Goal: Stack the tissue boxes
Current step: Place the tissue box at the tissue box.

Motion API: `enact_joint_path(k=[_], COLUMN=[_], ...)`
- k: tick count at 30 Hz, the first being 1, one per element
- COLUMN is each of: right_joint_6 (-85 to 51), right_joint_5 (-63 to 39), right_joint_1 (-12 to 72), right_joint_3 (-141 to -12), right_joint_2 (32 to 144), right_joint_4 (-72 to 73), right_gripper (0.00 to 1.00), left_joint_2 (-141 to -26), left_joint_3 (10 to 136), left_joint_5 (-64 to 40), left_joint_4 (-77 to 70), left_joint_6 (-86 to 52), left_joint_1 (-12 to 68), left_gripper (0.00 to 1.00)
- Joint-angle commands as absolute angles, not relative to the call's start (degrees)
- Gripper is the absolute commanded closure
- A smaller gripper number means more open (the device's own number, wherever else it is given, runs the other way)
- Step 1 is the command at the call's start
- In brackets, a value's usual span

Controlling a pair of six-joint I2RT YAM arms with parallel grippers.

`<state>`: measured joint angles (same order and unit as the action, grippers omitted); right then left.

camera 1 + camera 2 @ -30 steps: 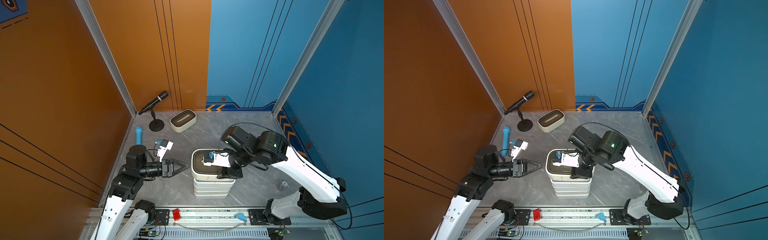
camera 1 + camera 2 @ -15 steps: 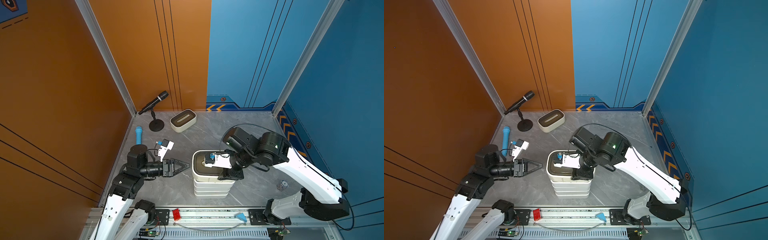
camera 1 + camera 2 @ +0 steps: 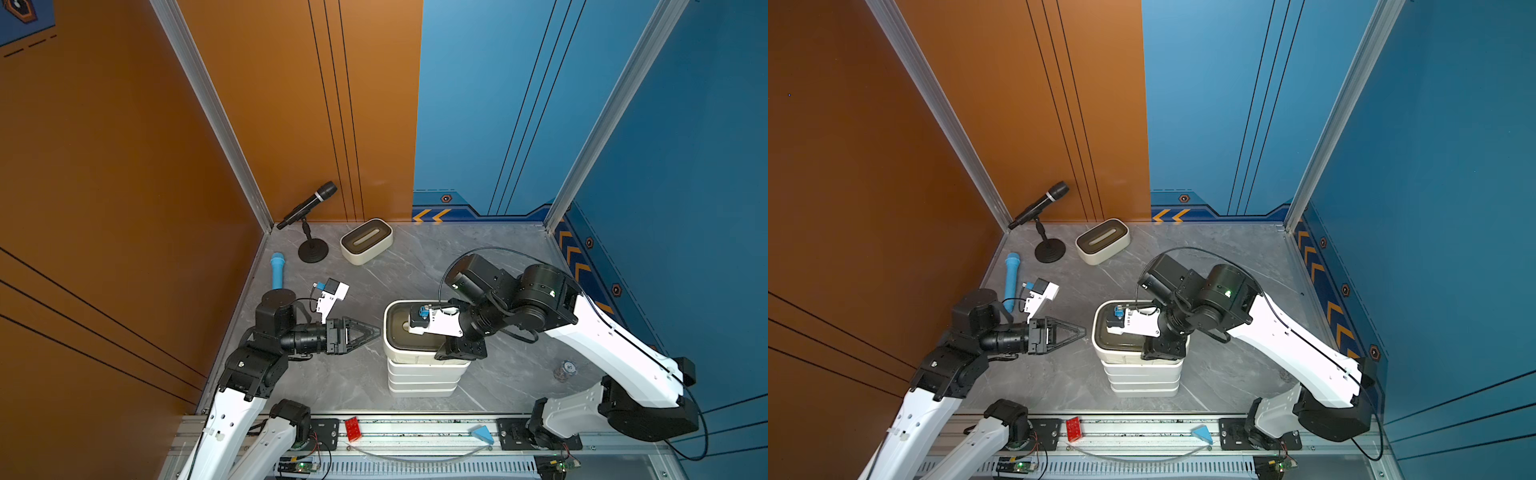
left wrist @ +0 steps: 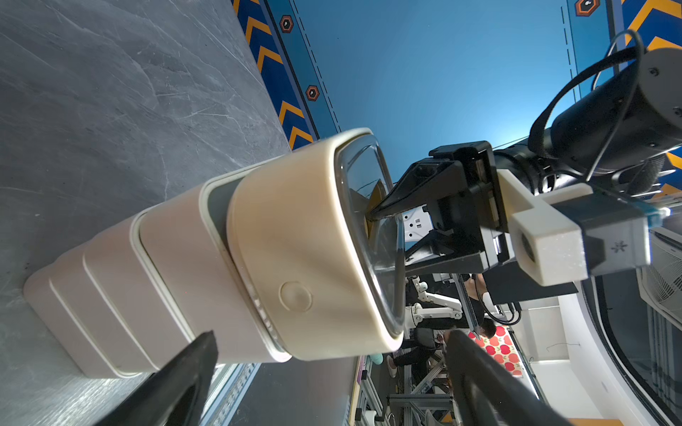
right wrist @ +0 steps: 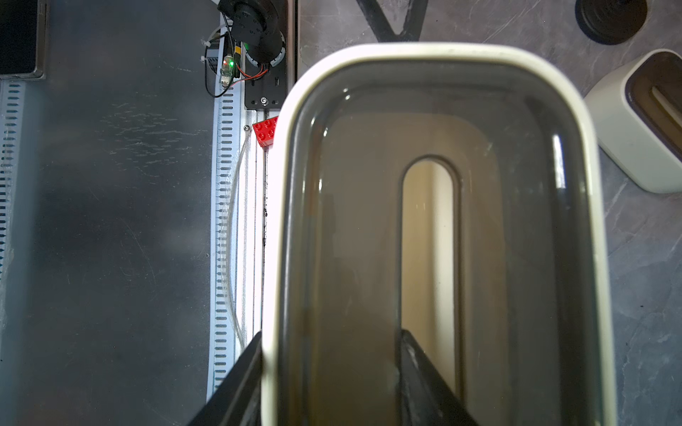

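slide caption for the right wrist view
Right end effector clamped on a brown-lidded tissue box, one finger outside its wall, one in the lid slot

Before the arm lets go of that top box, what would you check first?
1. Right gripper hold on the top box: ok, shut on its wall, one finger at the lid slot.
2. Top box square on the stack: not ok, askew; the grey lid beneath shows on one side.
3. Top box fully resting on the stack: cannot tell.
4. Left gripper clear: ok, open, apart from the stack.
5. Last box by the microphone stand: ok, upright.
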<state>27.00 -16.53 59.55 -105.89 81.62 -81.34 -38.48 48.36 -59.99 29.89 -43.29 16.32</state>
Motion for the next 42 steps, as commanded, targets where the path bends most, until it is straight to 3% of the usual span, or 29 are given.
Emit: enact_joint_path(k=[1, 42], right_joint_6=[26.5, 26.5], right_joint_5=[-17.7, -17.4], right_joint_1=[59.5, 60.1], right_joint_3=[-105.6, -105.1], right_joint_2=[79.7, 81.3], right_joint_4=[-79.1, -78.7], right_gripper=[0.64, 0.63], left_joint_2=[-38.4, -38.3], left_joint_3=[50.0, 49.2], left_joint_5=[-59.1, -58.8], left_joint_4=[30.2, 30.2], left_joint_6=[-42.1, -41.7], left_joint_1=[17.1, 17.7], left_gripper=[0.02, 0.02])
